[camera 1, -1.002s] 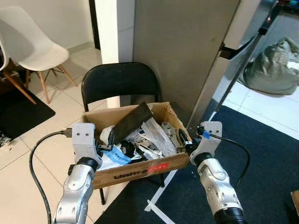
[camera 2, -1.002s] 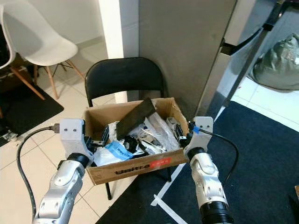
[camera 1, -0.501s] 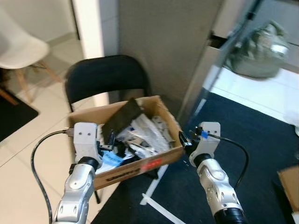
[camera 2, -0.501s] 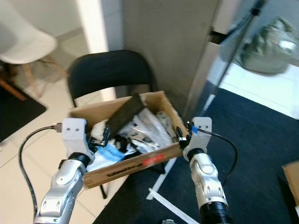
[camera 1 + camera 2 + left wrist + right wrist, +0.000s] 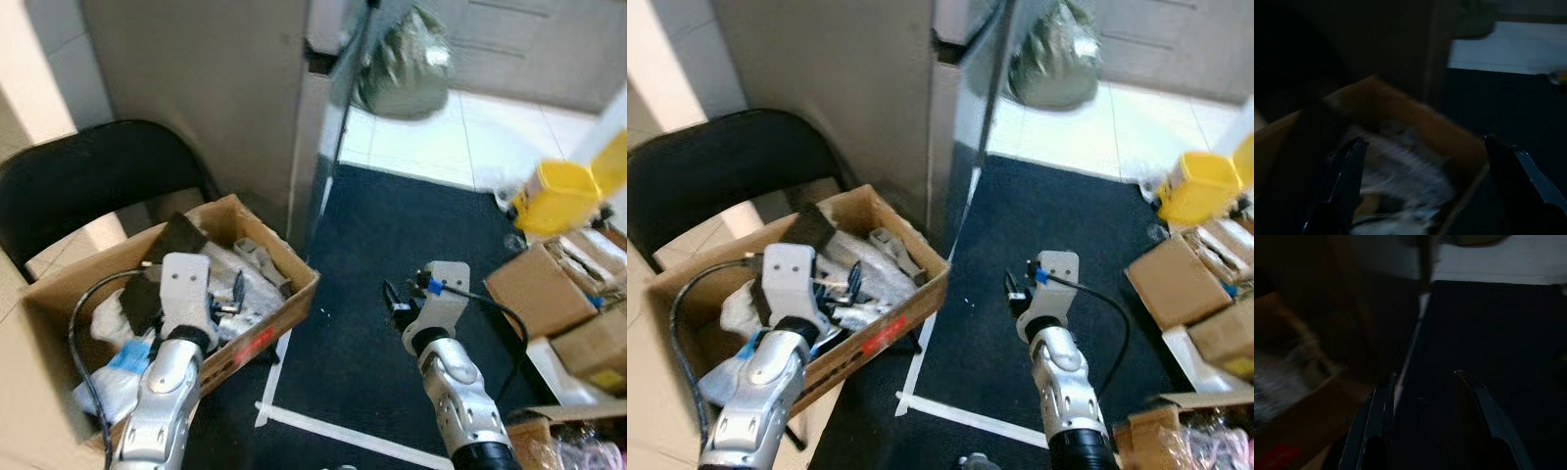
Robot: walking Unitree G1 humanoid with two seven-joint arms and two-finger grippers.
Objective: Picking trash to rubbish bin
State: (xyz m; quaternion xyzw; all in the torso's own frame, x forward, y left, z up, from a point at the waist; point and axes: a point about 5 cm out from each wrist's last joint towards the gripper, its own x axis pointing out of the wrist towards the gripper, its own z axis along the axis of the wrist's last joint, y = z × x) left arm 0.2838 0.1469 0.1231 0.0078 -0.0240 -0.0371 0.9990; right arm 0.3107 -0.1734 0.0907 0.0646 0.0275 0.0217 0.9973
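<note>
Here, left eye view: my left gripper [image 5: 235, 294], spread, over the cardboard box [image 5: 279, 311] of trash [image 5: 260, 262] at lower left; yellow bucket [image 5: 563, 196] upper right. Right wrist view: my right gripper [image 5: 1425, 401] parted above dark mat [image 5: 1508, 333], box edge at left.

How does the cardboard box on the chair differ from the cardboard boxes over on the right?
The cardboard box on the black chair sits raised off the floor; the boxes on the right rest low, at the edge of the dark carpet. The chair box is open, packed with plastic wrappers and trash, and bears a red label on its front; the right boxes' contents are too blurred to tell. Both are brown cardboard.
</note>
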